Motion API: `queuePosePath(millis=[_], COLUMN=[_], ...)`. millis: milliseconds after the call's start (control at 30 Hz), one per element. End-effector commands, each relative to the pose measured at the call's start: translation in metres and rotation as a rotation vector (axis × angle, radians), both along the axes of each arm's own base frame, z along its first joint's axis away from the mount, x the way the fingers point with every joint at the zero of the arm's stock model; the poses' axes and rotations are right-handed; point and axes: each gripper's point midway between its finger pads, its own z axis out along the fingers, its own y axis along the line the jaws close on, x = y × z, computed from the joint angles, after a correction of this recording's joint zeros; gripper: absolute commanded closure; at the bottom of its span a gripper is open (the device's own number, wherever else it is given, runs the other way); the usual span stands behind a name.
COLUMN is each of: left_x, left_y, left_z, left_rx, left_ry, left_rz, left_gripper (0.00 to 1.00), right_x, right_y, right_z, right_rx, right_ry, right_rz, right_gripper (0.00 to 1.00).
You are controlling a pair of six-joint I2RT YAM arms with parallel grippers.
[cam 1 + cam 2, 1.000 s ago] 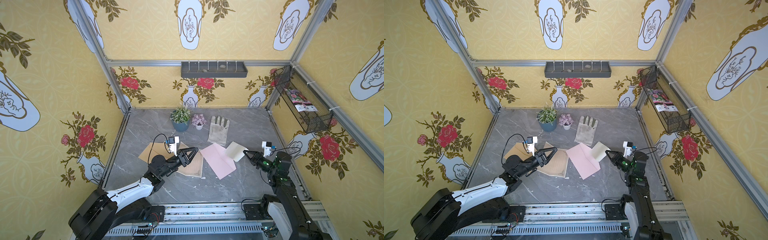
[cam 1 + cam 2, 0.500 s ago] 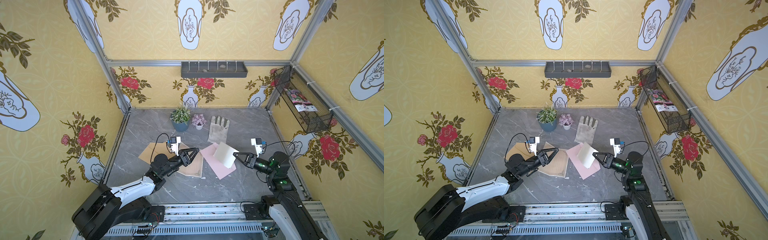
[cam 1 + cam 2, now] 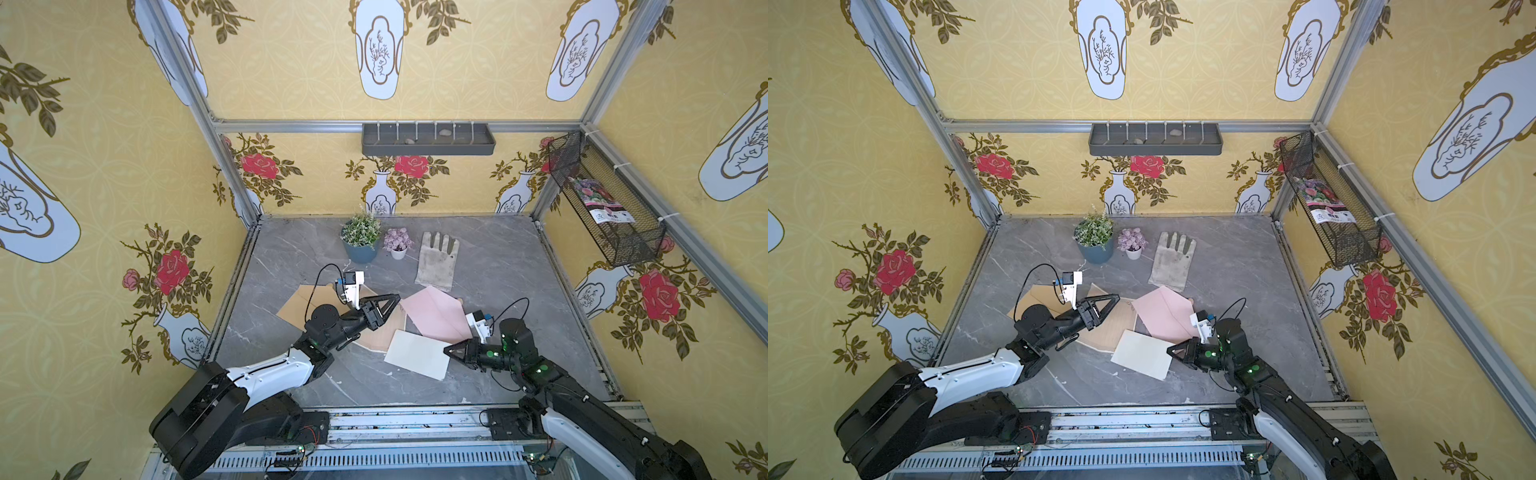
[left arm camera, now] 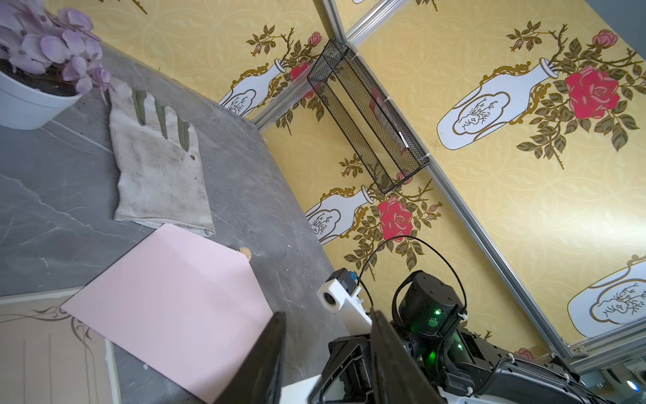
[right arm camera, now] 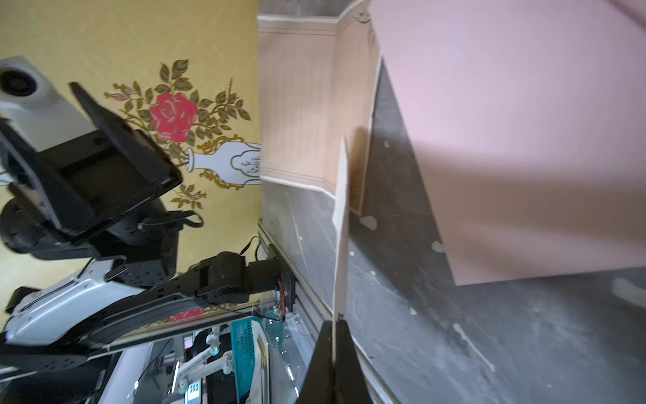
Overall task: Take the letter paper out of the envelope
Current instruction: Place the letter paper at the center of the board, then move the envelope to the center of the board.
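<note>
The pink envelope (image 3: 436, 311) (image 3: 1165, 311) lies flat at mid table, also seen in the left wrist view (image 4: 174, 297) and the right wrist view (image 5: 507, 140). The cream letter paper (image 3: 417, 353) (image 3: 1144, 353) is outside it, on its near side and roughly flat, low over the table. My right gripper (image 3: 446, 352) (image 3: 1169, 351) (image 5: 335, 323) is shut on the paper's right edge; the right wrist view shows the sheet edge-on (image 5: 341, 227). My left gripper (image 3: 395, 301) (image 3: 1115, 299) (image 4: 327, 313) hangs open and empty just left of the envelope.
Beige and tan cards (image 3: 299, 303) (image 5: 297, 105) lie under the left gripper. A dirty white glove (image 3: 438, 259) (image 4: 157, 168), a green plant (image 3: 360, 237) and a purple flower pot (image 3: 397, 241) stand behind. A wire basket (image 3: 602, 199) hangs on the right wall.
My right gripper has carried the letter paper from the envelope's right side, up over it, down to its near side. The left gripper has barely moved.
</note>
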Motion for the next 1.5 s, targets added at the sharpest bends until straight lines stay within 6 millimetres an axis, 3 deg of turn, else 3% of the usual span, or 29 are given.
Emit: queuePosePath(millis=[0, 100, 200, 267, 400, 533, 600, 667, 867, 1067, 1333, 1467], left_x=[-0.001, -0.001, -0.002, -0.002, -0.003, -0.004, -0.003, -0.004, -0.007, -0.013, -0.015, -0.015], left_y=[-0.001, 0.0, 0.0, 0.001, 0.003, 0.004, 0.004, 0.004, 0.006, 0.012, 0.017, 0.02], left_z=[0.001, -0.001, -0.002, -0.003, -0.005, -0.005, -0.004, -0.003, -0.001, -0.004, 0.0, 0.0], left_rx=[0.001, 0.006, 0.009, 0.011, 0.013, 0.013, 0.013, 0.009, 0.001, 0.019, 0.031, 0.036], left_ry=[-0.011, -0.009, -0.006, -0.005, -0.002, -0.003, -0.004, -0.004, -0.006, 0.001, -0.009, -0.007], left_rz=[-0.008, -0.008, -0.008, -0.006, 0.0, 0.004, 0.008, 0.003, 0.0, 0.005, 0.023, 0.033], left_gripper=[0.58, 0.58, 0.58, 0.58, 0.58, 0.57, 0.58, 0.58, 0.58, 0.57, 0.57, 0.57], right_x=[0.01, 0.012, 0.013, 0.014, 0.027, 0.056, 0.068, 0.079, 0.113, 0.137, 0.153, 0.153], right_y=[-0.019, -0.03, -0.039, -0.036, -0.03, -0.056, -0.065, -0.066, -0.076, -0.066, -0.056, -0.047], right_z=[-0.027, -0.045, -0.059, -0.058, -0.028, 0.012, 0.02, 0.018, -0.023, -0.029, -0.057, -0.062], right_rx=[-0.166, -0.264, -0.344, -0.332, -0.303, -0.469, -0.522, -0.525, -0.443, -0.399, -0.395, -0.345], right_ry=[-0.005, 0.021, 0.059, 0.058, -0.035, -0.188, -0.23, -0.223, -0.086, -0.124, -0.092, -0.079], right_rz=[-0.083, -0.111, -0.132, -0.128, -0.134, -0.244, -0.275, -0.274, -0.291, -0.28, -0.23, -0.194], right_gripper=[1.0, 1.0, 0.66, 0.51, 0.42, 0.35, 0.3, 0.3, 0.29, 0.27, 0.27, 0.38])
